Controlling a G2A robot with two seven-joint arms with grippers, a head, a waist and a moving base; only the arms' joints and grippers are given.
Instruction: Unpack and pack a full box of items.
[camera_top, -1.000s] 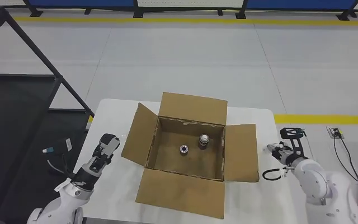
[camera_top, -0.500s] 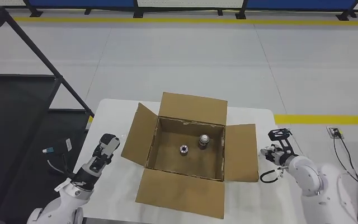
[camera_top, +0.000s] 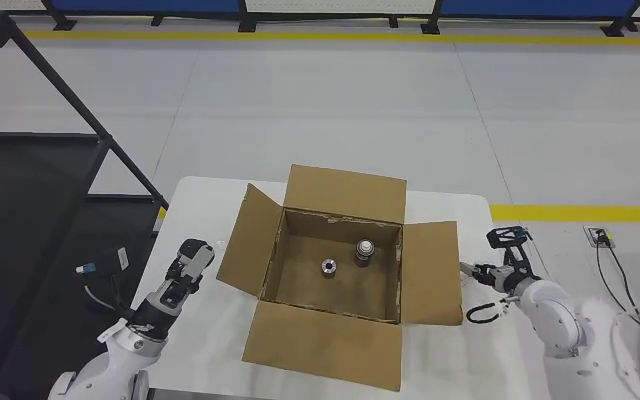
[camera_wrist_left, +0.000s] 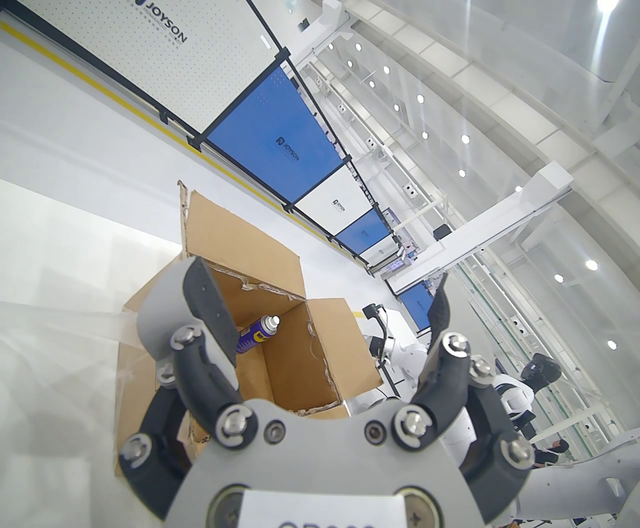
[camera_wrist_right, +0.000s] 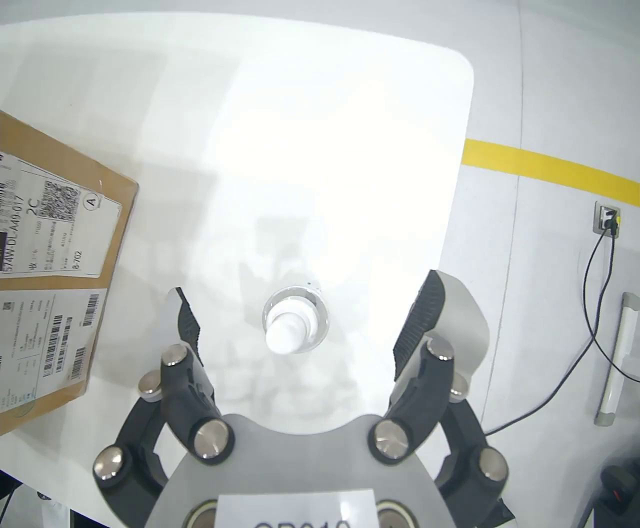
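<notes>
The right claw (camera_wrist_right: 306, 300) is spread wide above the white counter (camera_wrist_right: 300, 125). A small clear plastic bottle with a white cap (camera_wrist_right: 294, 327) stands upright on the counter between its two fingers, touching neither. Just to this claw's left is the labelled outer flap of the open brown cardboard box (camera_wrist_right: 60, 260).

The left claw (camera_wrist_left: 317, 285) is also spread open and holds nothing. It hangs near the counter's left edge, with the box ahead of it and its nearest flap close by. Inside the box, well beyond this claw, a blue spray can with a white cap (camera_wrist_left: 257, 332) stands near the far wall. In the top view a small round dark item (camera_top: 327, 266) sits on the box floor just beside the can; what it is cannot be made out.
</notes>
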